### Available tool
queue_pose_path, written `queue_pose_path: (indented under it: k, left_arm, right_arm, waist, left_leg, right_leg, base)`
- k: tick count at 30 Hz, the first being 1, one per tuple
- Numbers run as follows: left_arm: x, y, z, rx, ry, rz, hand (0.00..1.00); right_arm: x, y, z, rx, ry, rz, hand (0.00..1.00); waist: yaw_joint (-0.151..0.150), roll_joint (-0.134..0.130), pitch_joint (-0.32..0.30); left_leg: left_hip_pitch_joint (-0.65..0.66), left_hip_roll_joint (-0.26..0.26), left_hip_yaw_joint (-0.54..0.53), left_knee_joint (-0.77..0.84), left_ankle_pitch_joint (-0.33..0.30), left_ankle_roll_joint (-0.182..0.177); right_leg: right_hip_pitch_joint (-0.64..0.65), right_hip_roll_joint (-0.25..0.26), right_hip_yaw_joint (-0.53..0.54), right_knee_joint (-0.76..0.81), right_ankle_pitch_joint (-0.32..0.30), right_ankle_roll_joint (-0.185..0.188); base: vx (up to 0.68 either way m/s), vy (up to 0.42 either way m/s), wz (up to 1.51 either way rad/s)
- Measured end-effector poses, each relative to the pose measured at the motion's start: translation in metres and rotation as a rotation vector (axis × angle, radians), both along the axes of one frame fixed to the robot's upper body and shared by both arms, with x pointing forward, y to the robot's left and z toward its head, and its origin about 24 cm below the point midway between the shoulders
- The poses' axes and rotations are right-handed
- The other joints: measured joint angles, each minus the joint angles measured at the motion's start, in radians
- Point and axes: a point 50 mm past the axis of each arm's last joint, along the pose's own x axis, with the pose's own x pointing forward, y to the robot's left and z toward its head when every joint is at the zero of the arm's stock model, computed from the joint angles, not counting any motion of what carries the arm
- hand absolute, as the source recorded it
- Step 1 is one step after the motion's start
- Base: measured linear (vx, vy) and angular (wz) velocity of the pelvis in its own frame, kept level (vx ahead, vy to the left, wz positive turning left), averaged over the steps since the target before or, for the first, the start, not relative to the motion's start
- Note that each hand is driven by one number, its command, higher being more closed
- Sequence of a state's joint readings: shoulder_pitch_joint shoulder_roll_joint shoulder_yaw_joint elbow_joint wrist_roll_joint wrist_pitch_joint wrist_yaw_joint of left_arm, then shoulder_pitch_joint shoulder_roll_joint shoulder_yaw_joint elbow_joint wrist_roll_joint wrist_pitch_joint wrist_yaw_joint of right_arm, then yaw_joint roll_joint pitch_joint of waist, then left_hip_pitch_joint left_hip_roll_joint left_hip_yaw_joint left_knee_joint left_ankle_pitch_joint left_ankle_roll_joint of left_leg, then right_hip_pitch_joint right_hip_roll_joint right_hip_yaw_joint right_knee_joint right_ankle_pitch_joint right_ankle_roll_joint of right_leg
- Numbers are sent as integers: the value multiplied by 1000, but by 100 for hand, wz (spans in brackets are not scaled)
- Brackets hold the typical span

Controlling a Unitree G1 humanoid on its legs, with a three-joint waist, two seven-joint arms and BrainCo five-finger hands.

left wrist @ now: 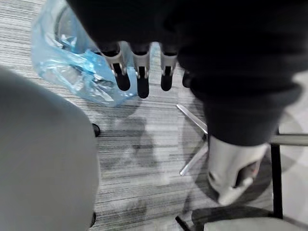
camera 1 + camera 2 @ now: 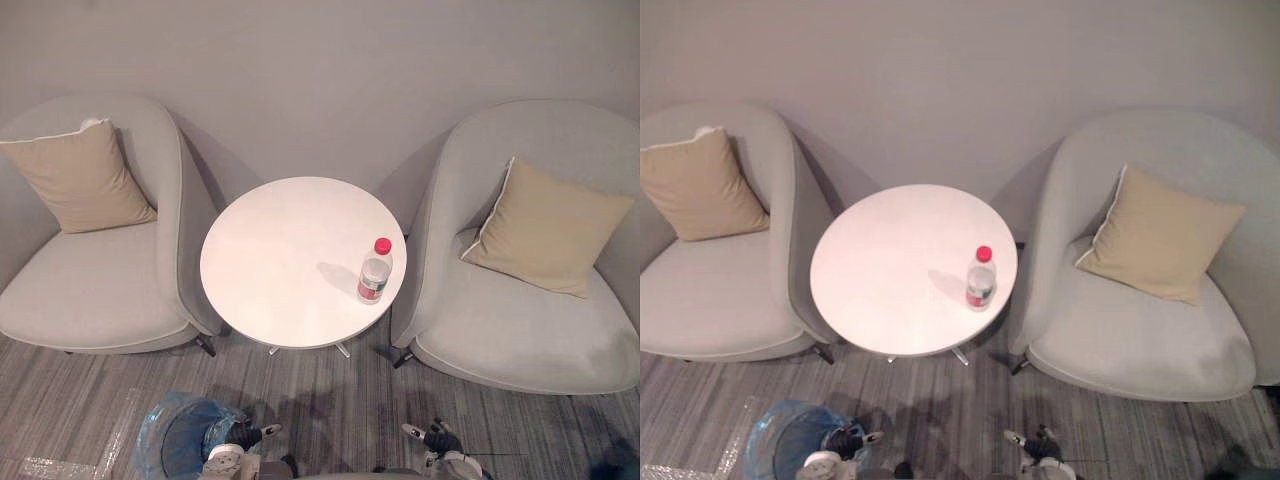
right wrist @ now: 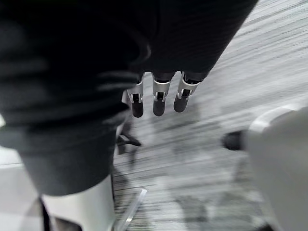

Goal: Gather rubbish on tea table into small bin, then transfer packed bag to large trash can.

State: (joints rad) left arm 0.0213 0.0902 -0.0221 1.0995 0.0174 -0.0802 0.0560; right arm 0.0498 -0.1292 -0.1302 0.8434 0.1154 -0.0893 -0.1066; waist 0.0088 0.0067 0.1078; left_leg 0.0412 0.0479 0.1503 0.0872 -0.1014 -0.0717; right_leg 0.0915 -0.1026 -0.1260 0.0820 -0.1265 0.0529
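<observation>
A clear plastic bottle (image 2: 375, 271) with a red cap stands upright near the right edge of the round white tea table (image 2: 275, 250). On the floor at the front left is the small bin (image 2: 172, 442), lined with a blue bag (image 1: 72, 62). My left hand (image 2: 240, 438) hangs low beside the bin's right side, its fingers (image 1: 139, 77) straight and holding nothing. At the front right, low over the carpet, my right hand (image 2: 437, 440) has relaxed fingers (image 3: 156, 98) and is empty too. Both hands are well short of the table.
A grey armchair (image 2: 90, 290) with a tan cushion (image 2: 85, 180) flanks the table on the left. Another armchair (image 2: 520, 330) with a cushion (image 2: 545, 230) stands on the right. The table's metal feet (image 1: 192, 144) spread over striped grey carpet. A wall rises behind.
</observation>
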Motion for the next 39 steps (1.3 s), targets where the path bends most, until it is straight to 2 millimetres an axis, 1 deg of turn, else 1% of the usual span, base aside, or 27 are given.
queue_pose_path:
  k: [1,3,4,5,7,10,13,18,23,27,32,39]
  left_arm:
    - [0,0,0,0,-1,-1,0]
    - [1,0,1,1,-6,-1,0]
    - [0,0,1,1,-6,-1,0]
    - [-1,1,0,3,-4,-1,0]
    - [-1,2,0,10,-4,-9,0]
    - [-1,3,1,16,-3,-19,0]
    - [-1,3,1,17,-5,-22,0]
    - [-1,3,2,23,-27,-43,0]
    - [-1,3,3,24,-34,-51,0]
    - [-1,3,3,25,-37,-52,0]
    - [1,2,4,26,-42,-53,0]
    - [2,0,4,26,-49,-74,0]
  right_arm:
    - [8,-5,8,-27,-44,8,0]
    - [30,-18,33,-121,-167,51,0]
    - [36,-20,40,-145,-199,67,0]
    - [44,-20,51,-180,-250,95,0]
    - [55,-16,64,-221,-322,136,0]
    - [64,-13,74,-259,-370,175,0]
    - [68,-10,80,-283,-392,198,0]
    - [85,0,97,-314,-471,252,0]
    - [97,4,106,-331,-510,284,0]
    - [101,12,108,-328,-524,309,0]
    - [102,12,109,-330,-526,306,0]
    - [101,11,107,-329,-520,304,0]
  waist:
    - [0,0,0]
    - [0,-3,1]
    - [0,-4,1]
    - [0,-8,-1]
    - [2,-17,-6]
    - [1,-24,-10]
    - [2,-25,-11]
    - [-1,-22,-10]
    - [0,-16,-9]
    - [2,-14,-7]
    - [1,-9,-5]
    - [0,-6,-1]
  left_leg:
    - [-1,-1,0,-8,4,1]
    - [-6,-4,0,-19,8,4]
    - [-6,-5,0,-19,8,4]
    - [-6,-8,-1,-19,10,8]
    - [-10,-12,-1,-22,16,15]
    - [-12,-27,-15,-53,42,21]
    - [-14,-34,-33,-75,65,22]
    - [-18,-38,-79,-147,132,19]
    - [-20,-42,-102,-189,164,19]
    - [-25,-46,-110,-189,166,21]
    - [-40,-48,-133,-189,169,19]
    - [-32,-48,-136,-189,168,20]
  right_leg:
    - [-5,0,3,-4,6,0]
    - [-8,-1,9,-22,23,3]
    - [-8,-1,11,-23,26,2]
    - [-6,-3,14,-28,32,5]
    - [-4,-6,20,-45,46,7]
    - [-9,-16,17,-55,48,8]
    - [-22,-20,5,-55,48,8]
    - [-42,-19,-18,-52,51,16]
    - [-58,-20,-28,-52,56,24]
    - [-57,-22,-33,-53,57,26]
    - [-55,-21,-54,-62,56,27]
    - [-36,-19,-50,-72,56,27]
  base:
    - [-9,30,-10]
    - [-23,42,-4]
    - [-37,49,-1]
    - [-43,51,-1]
    - [-59,47,0]
    - [-73,14,10]
    - [-121,-6,17]
    - [-141,-26,19]
    - [-100,3,11]
    - [-8,11,6]
    - [36,-9,13]
    - [38,-11,1]
